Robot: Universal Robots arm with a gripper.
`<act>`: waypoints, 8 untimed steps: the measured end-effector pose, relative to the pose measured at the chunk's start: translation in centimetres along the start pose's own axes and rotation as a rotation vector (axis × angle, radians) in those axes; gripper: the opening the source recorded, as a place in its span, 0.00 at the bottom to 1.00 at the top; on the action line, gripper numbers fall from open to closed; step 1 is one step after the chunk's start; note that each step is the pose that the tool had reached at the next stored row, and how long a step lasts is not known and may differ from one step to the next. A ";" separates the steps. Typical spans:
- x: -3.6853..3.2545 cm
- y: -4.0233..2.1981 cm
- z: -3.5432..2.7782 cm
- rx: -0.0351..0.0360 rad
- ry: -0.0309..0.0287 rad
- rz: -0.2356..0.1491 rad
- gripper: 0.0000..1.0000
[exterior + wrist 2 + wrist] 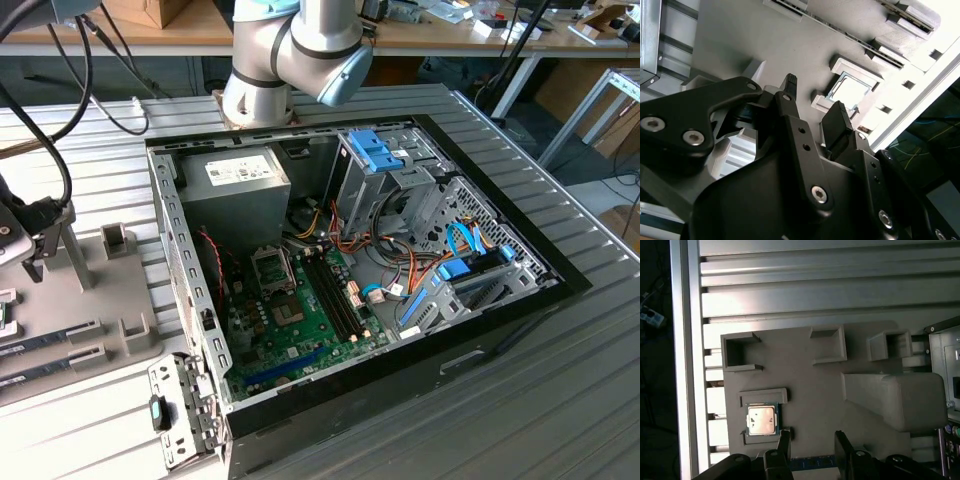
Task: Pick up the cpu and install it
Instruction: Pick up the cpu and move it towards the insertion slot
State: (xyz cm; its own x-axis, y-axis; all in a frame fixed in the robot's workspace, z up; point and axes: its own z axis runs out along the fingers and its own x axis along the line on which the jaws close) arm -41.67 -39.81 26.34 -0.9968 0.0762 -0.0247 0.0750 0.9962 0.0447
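Nearby, cpu (762,420) just beside gripper (812,435)

I see the cpu (762,420) lying in the tray (810,380). The tray sits on the desk (100,160), at the exterior view's left of the case (183,235).

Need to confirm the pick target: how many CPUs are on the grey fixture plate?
1. The cpu lies flat in its square pocket on the grey fixture plate, near the open gripper, which hides part of the plate.
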 end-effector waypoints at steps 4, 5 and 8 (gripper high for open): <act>0.06 0.01 0.05 -0.0001 -0.0002 0.000 0.48; 0.10 0.01 0.06 -0.0001 -0.0002 0.000 0.48; 0.56 -0.02 0.13 0.0000 0.0000 0.000 0.48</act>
State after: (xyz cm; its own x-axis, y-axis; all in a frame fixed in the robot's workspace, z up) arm -42.23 -39.78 26.20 -0.9968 0.0763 -0.0247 0.0751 0.9962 0.0447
